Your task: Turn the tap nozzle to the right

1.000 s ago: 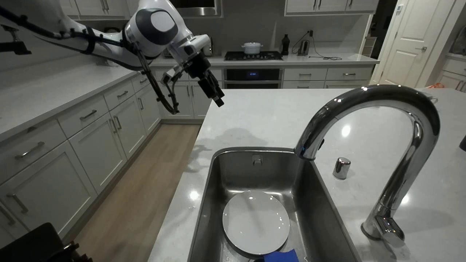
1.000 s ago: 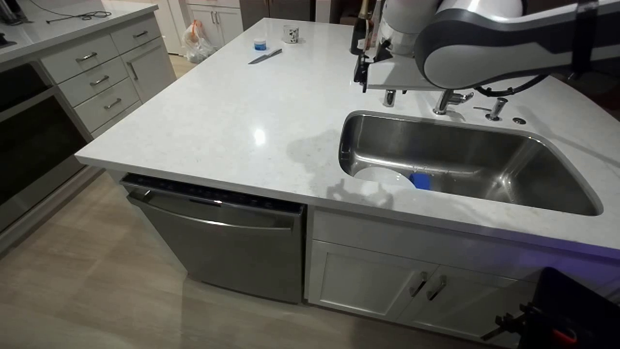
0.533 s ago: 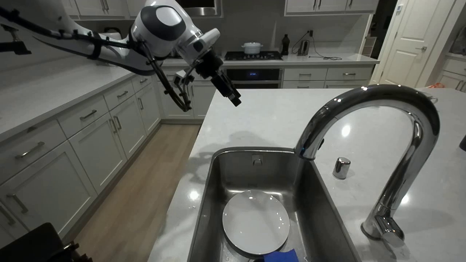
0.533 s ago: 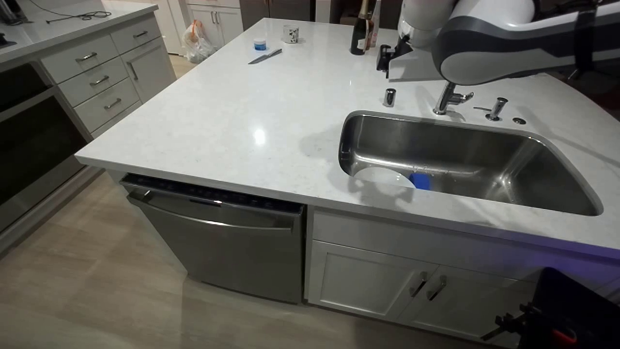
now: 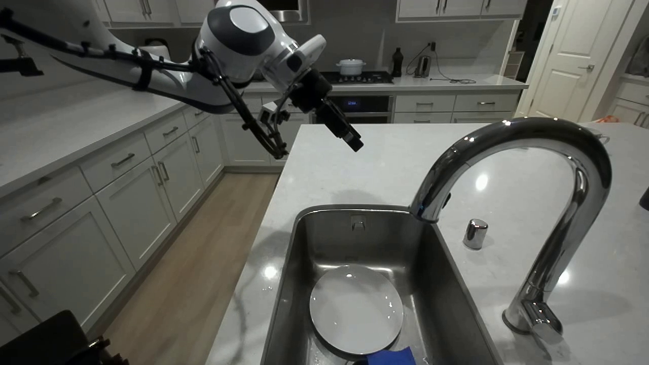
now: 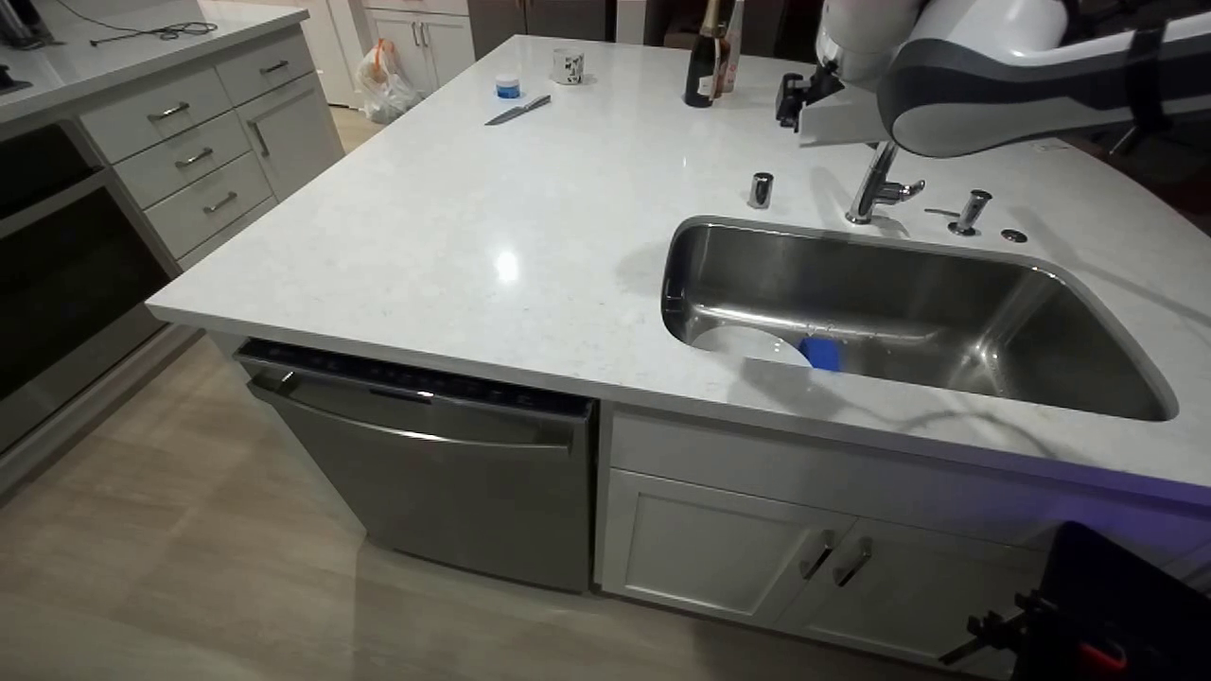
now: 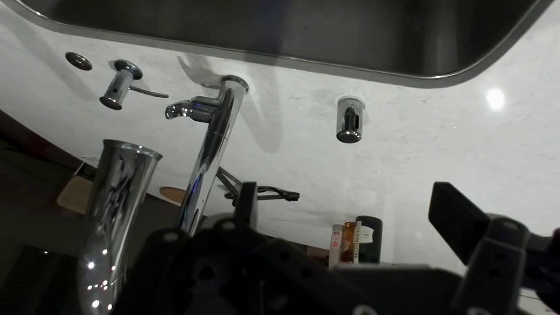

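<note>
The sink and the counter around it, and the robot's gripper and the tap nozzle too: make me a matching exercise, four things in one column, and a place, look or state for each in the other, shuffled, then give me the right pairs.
Column one
1. tap nozzle
2. plate
3. gripper
4. knife

Column two
A. black, its jaws apart in the wrist view
B. lying on the countertop, near a small jar
C. shiny chrome, arching high
D. white and round, in the sink

Right pairs: 1-C; 2-D; 3-A; 4-B
</note>
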`<state>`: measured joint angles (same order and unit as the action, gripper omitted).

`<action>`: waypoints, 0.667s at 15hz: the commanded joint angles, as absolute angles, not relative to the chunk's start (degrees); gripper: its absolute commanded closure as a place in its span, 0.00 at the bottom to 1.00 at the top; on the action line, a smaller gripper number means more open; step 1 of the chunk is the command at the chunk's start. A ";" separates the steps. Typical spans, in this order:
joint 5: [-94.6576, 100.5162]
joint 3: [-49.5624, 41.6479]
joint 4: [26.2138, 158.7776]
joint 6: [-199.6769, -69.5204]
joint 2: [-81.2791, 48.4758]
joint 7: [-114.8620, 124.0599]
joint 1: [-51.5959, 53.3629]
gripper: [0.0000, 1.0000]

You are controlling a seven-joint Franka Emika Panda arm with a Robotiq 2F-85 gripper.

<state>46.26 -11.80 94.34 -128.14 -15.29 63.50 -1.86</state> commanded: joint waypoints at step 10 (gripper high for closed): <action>47.24 -15.13 92.05 -136.40 -18.70 62.47 -8.45 0.00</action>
<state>47.12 -14.29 94.06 -135.18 -17.48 63.30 -7.68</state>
